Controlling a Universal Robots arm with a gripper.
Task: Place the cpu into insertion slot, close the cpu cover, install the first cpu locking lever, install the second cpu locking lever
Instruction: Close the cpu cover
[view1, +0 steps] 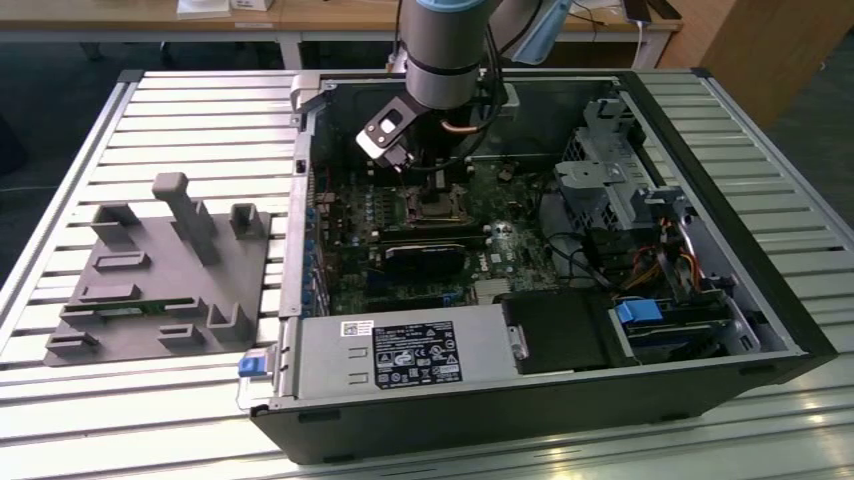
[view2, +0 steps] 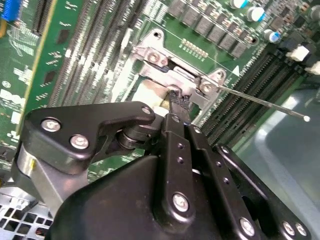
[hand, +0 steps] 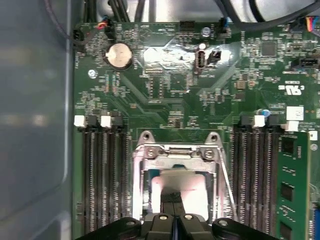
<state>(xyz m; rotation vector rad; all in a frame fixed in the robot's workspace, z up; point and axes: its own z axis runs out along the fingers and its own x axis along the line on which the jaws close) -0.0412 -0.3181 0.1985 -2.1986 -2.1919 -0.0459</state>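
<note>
In the exterior view, the gripper (view1: 434, 183) hangs just above the frame's centre, over the insertion slot (view1: 435, 207). In both wrist views its fingers (hand: 166, 220) are pressed together, holding nothing visible, tips over the cpu (hand: 192, 181) lying in the slot. Memory slots (hand: 102, 180) crowd 2 sides.

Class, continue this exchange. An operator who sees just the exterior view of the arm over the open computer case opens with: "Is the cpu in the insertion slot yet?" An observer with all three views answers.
Observer: Yes. In the first wrist view the cpu shows silvery through the window of the cpu cover.
Operator: Are the levers locked?
Observer: Not all. In the second wrist view one thin lever juts out free from the socket's corner.
Operator: And the gripper?
Observer: The gripper is shut, its tips down at the cpu cover's frame.
</note>
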